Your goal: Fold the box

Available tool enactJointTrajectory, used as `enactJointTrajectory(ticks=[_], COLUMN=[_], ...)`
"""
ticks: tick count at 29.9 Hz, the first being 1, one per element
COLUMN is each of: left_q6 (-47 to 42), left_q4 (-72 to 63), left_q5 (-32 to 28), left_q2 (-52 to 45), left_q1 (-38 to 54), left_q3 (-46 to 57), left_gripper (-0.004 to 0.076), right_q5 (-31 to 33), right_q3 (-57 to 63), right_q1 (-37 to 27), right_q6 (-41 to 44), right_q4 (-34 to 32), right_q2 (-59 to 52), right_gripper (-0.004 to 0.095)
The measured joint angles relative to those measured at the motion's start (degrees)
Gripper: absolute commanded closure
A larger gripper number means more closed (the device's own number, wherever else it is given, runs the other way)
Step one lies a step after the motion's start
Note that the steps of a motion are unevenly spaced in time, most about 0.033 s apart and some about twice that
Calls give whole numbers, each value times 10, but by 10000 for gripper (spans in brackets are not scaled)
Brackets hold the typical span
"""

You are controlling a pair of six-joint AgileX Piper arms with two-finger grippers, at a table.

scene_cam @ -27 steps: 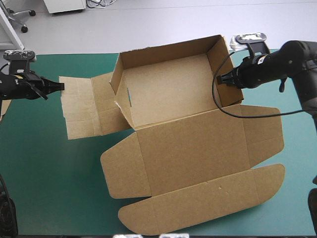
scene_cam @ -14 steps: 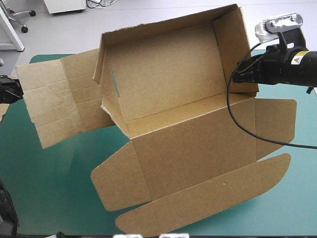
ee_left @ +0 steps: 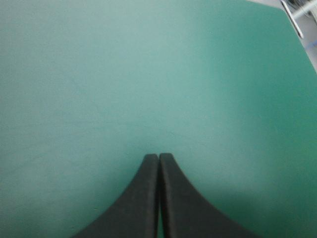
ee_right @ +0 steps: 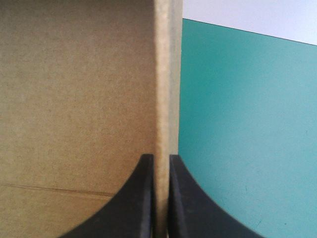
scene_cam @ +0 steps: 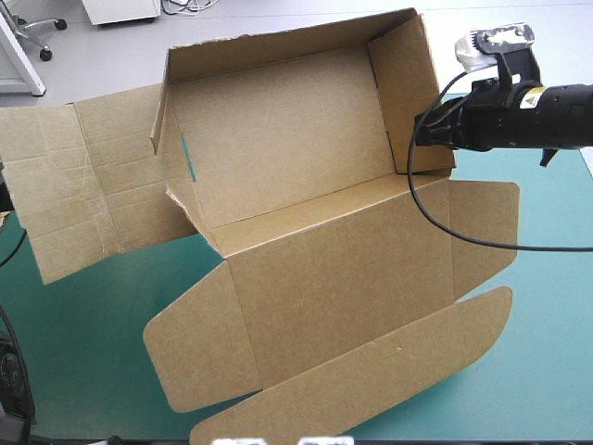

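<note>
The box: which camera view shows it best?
The high view: nearly the whole box shows, walls raised. The right wrist view shows only a wall edge in the right gripper; the left wrist view, none.

high: above-behind, forward-down | left wrist: close, teal-green cover (ee_left: 148, 74) | right wrist: close, box (ee_right: 74, 89) shared with high

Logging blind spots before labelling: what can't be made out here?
Left end effector: all but cut off by the high view's left edge.
Teal-green cover under the box: hidden by it, high view.
Rest of box: right wrist view shows only the wall the right end effector pinches.
</note>
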Motion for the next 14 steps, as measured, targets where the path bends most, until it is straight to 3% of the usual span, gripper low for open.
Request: enactJointTrajectory(ticks=[6, 14], left_q6=[48, 55], left_q4=[-52, -81], left_q5=[46, 45], left_q2=[-1, -5], left_q1=[-37, -37], left_q3=[21, 21], left_gripper=[732, 731], right_q5=[-13, -32], right_q3=[0, 0], right_q1=[0, 0], right_q6=[-1, 1], right_q4=[-4, -15], right_q2=[47, 103], right_gripper=[941, 940])
